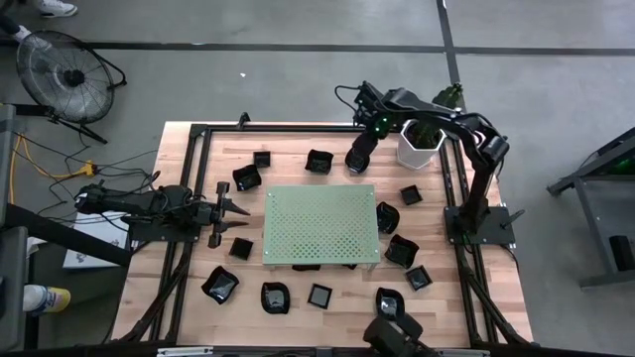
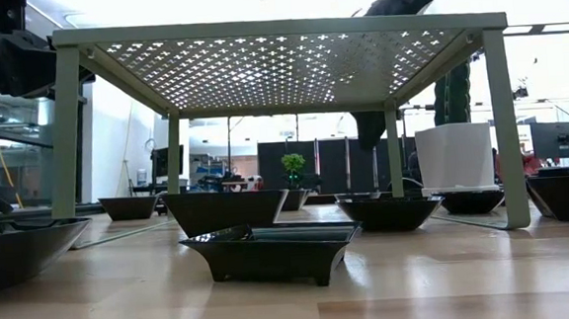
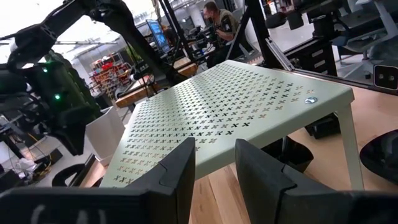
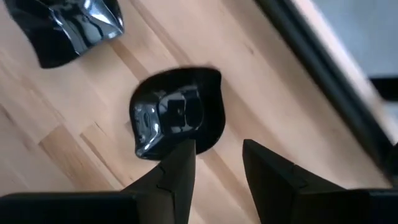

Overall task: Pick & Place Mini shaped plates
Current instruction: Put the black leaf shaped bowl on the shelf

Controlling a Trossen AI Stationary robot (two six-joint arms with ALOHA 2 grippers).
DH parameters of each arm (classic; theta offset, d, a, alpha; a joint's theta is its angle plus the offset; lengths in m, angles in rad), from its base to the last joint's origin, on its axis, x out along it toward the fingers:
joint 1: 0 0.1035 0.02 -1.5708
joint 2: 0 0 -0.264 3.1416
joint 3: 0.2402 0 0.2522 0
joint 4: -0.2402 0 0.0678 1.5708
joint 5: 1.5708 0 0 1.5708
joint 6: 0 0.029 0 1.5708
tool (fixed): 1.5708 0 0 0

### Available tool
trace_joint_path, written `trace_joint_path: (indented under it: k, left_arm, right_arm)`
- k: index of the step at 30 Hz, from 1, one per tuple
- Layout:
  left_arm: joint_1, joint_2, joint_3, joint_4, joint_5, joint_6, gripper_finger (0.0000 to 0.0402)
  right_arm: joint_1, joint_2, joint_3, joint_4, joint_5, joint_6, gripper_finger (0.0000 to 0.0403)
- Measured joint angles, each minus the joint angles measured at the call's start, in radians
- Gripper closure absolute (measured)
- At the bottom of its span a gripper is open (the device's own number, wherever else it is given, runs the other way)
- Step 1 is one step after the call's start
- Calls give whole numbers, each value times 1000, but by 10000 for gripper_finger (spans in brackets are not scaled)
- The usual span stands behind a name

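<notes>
Several small glossy black dishes lie flat on the wooden table around the green perforated board (image 1: 319, 224), which stands on four legs (image 2: 279, 66). My right gripper (image 1: 357, 162) hovers open at the far side of the table. In its wrist view the fingers (image 4: 217, 146) point down just short of a petal-edged dish (image 4: 177, 115), without touching it. A second dish (image 4: 74, 28) lies beyond. My left gripper (image 1: 236, 211) waits open and level at the board's left edge, and its wrist view (image 3: 214, 165) faces the board top (image 3: 236, 106).
A white pot with a plant (image 1: 420, 144) stands just right of my right gripper. Dishes (image 1: 319, 161) (image 1: 247, 178) (image 1: 411, 194) ring the board, and some sit under it (image 2: 270, 251). A black frame (image 1: 456, 188) borders the table. People show in the room behind.
</notes>
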Motion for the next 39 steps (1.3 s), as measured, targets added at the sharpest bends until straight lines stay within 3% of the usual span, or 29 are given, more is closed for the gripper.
trace_joint_path:
  k: [9,13,39]
  left_arm:
    - [0,0,0,0,0,0,291]
    - [0,0,0,0,0,0,291]
    - [0,0,0,0,0,0,291]
  right_arm:
    - [-4,0,-73,17,0,145,181]
    - [-4,0,-77,43,-38,205,159]
    - [-30,112,-76,123,-79,326,178]
